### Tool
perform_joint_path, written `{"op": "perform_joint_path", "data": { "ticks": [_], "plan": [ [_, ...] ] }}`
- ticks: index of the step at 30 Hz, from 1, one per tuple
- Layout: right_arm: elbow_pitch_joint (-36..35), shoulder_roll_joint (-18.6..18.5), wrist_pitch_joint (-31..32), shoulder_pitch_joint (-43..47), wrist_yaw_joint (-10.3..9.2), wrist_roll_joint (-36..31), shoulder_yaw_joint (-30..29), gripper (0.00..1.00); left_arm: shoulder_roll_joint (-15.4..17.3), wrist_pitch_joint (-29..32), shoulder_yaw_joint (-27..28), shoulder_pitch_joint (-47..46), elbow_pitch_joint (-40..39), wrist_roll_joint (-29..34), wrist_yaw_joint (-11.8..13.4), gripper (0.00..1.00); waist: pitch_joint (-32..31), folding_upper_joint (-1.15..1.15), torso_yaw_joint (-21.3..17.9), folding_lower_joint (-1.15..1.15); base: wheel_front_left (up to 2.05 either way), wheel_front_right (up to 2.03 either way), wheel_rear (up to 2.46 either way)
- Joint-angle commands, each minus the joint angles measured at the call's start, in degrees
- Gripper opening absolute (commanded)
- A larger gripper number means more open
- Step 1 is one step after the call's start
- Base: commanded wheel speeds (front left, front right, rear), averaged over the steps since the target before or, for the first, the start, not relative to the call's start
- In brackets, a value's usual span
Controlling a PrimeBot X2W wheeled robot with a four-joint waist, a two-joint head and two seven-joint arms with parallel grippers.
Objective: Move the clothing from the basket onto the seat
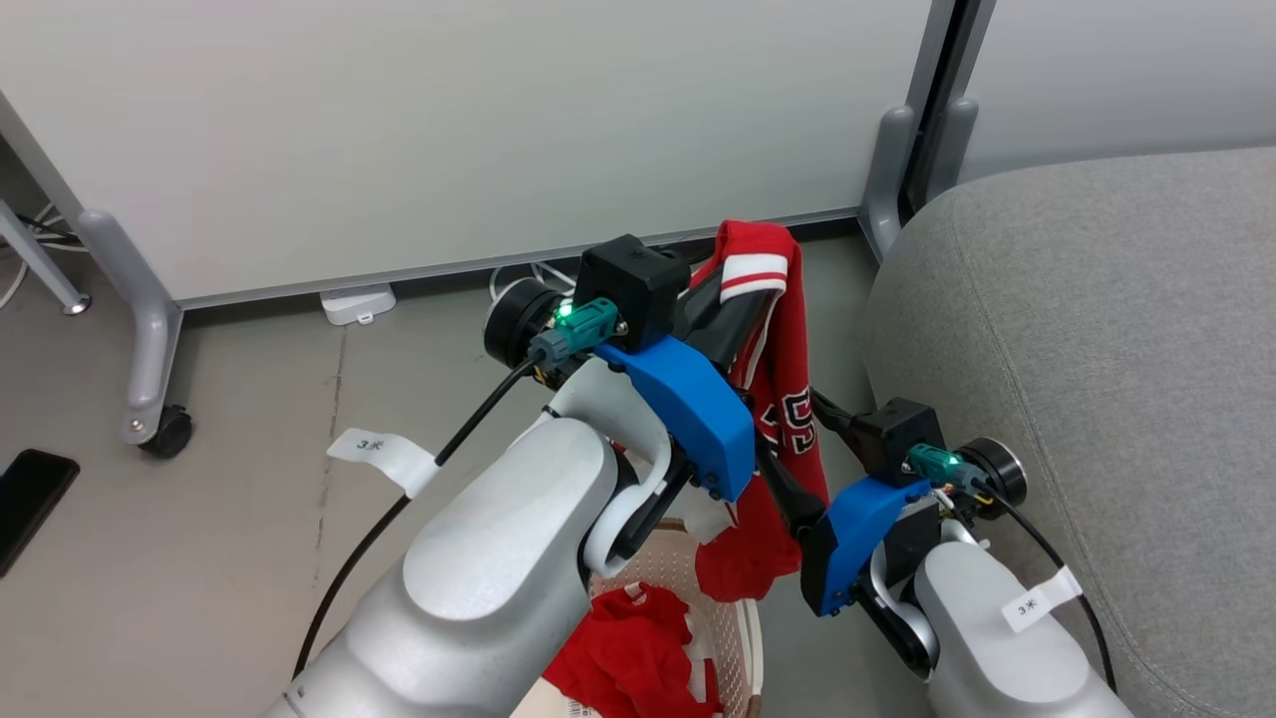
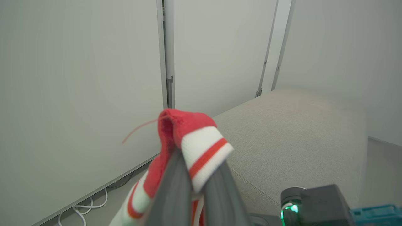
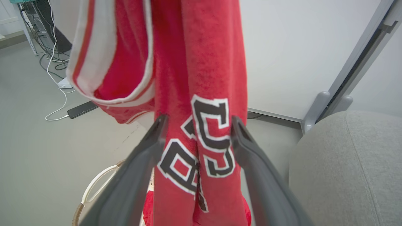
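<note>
On grey floor (image 1: 249, 558) by white panels (image 1: 449, 130) and one seat (image 1: 1097, 349), one basket (image 1: 750, 638) holds one red garment (image 1: 623, 658), left end effector (image 2: 194, 169) clamps a second garment (image 1: 788, 369), right end effector (image 3: 198, 125) is apart.

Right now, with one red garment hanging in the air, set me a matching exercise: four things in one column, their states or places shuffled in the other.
Things:
1. left gripper
2. right gripper
3. other red garment
4. black phone

States or places:
A. lying on the floor
B. crumpled in the laundry basket
C. shut on the striped trim of the hanging red garment
D. open, one finger on either side of the hanging garment's lettering

Pairs: 1-C, 2-D, 3-B, 4-A.
</note>
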Motion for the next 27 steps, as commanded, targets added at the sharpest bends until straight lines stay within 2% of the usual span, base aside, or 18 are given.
{"op": "perform_joint_path", "data": {
  "ticks": [1, 12, 13, 15, 16, 27],
  "plan": [
    [1.05, -0.16, -0.25, -1.37, 0.03, 0.16, 0.32, 1.0, 0.04, -0.37, -0.26, -0.83, 0.08, -0.26, 0.27, 0.0, -0.01, 0.0, 0.11, 0.0, 0.0, 0.0, 0.0],
    [9.92, -0.16, -2.51, -5.74, 0.03, 5.32, 3.52, 1.0, 0.04, -0.92, -2.71, -1.43, 0.64, -2.6, 0.66, 0.0, -0.88, 0.0, 0.34, 0.0, 0.0, 0.0, 0.0],
    [10.56, -0.16, -2.64, -5.96, 0.03, 5.96, 3.97, 0.97, 0.05, -0.99, -2.94, -1.46, 0.69, -2.77, 0.73, 0.0, -0.99, 0.0, 0.37, 0.0, 0.0, 0.0, 0.0],
    [11.62, -0.15, -3.1, -6.53, 0.03, 6.85, 4.7, 0.21, 0.04, -1.11, -3.39, -1.51, 0.77, -3.23, 0.87, 0.0, -1.19, 0.0, 0.4, 0.0, 0.0, 0.0, 0.0],
    [12.05, -0.15, -3.27, -6.75, 0.03, 7.31, 5.07, 0.0, 0.04, -1.16, -3.59, -1.54, 0.87, -3.3, 0.9, 0.0, -1.29, 0.0, 0.4, 0.0, 0.0, 0.0, 0.0],
    [15.59, -0.15, -5.01, -7.93, 0.03, 10.48, 7.55, 0.0, 0.04, -1.61, -4.39, -2.01, 1.8, -4.09, 1.38, 0.0, -1.58, 0.0, 0.13, 0.0, 0.0, 0.0, 0.0]
  ]
}}
